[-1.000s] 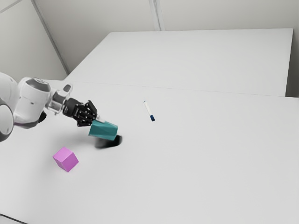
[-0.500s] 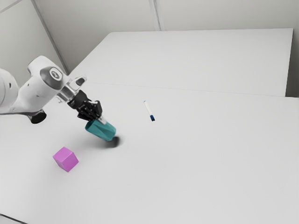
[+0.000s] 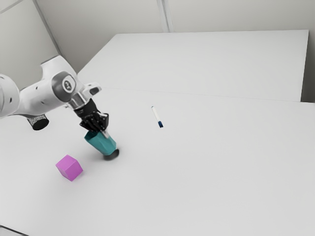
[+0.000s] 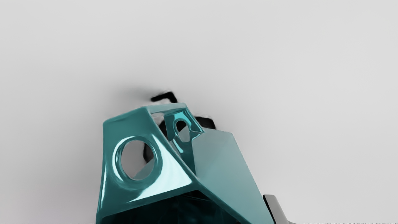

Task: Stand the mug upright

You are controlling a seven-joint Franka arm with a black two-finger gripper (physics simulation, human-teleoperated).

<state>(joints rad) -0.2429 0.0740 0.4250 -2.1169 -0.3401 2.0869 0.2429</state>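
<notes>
A: Teal faceted mug (image 3: 101, 143), position?
B: By the table (image 3: 206, 182), near the arm. Leaning: mouth up toward the exterior view's left, base down toward its right. Not upright. Shadow close under the base; contact with the table, can't tell.
A: Gripper (image 3: 103, 131)?
B: Pinching the mug's wall near the rim. Wrist view: one finger (image 4: 273, 208) lies against the outside; the other, I judge, is inside the mouth.
A: Why there?
B: My reading: a hold up at the rim leaves the base free to swing beneath and meet the table flat. Remaining lean wants turning out, then a gentle set-down. Risk: letting go tilted, and it topples.
A: Surroundings?
B: Pink cube (image 3: 69, 167) nearby, apart from the mug. White marker with dark blue cap (image 3: 157, 117) lies farther off. Neither obstructs a set-down, I'd judge.
</notes>
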